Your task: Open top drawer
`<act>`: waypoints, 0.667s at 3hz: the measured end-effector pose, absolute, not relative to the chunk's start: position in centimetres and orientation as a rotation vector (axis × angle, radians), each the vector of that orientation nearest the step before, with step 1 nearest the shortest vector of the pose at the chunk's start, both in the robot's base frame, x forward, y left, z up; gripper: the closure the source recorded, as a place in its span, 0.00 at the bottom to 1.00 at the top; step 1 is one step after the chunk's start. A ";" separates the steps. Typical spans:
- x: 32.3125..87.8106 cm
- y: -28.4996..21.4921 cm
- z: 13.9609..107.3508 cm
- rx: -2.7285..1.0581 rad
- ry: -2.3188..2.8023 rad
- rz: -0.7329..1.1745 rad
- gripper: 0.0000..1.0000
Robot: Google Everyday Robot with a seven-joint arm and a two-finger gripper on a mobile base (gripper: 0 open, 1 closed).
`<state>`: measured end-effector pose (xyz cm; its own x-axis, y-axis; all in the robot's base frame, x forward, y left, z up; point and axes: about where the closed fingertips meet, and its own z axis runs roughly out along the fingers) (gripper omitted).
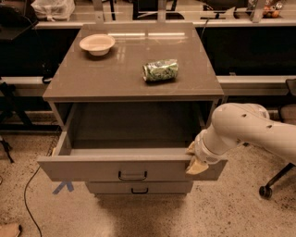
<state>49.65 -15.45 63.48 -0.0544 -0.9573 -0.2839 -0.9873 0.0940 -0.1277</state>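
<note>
We see a speckled floor (231,213) at the bottom of the frame and dark desks and shelving along the top, with a white plastic bag (53,8) in the upper left corner. In the middle stands a grey cabinet whose flat top (115,78) carries a pale bowl (97,44) towards its upper left and a crumpled green can (160,71) lying on its side right of centre, well apart from the bowl.

Below that top, the top drawer (92,169) stands pulled far out towards the bottom of the frame, its deep grey interior exposed. Its black bar handle (132,176) sits at the centre of the front panel. Just under it we see the narrower front of a lower drawer (162,187) with its own small black handle (139,190), closed.

The white arm (249,129) enters from the right edge, and the gripper (193,158) sits at the right end of the top drawer's front panel, touching its upper edge. We cannot tell whether it is clenched on the panel or released.

A blue tape mark (63,186) lies on the floor at the lower left of the cabinet, beside a thin dark cable (27,196). A chair caster (264,191) shows at the lower right.
</note>
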 end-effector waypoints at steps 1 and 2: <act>48.6 -15.6 63.2 -1.899 2.090 0.145 1.00; 48.6 -15.6 63.2 -1.899 2.090 0.145 1.00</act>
<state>48.64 -15.58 63.22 -0.0710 -0.9528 -0.2952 -0.9844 0.1147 -0.1336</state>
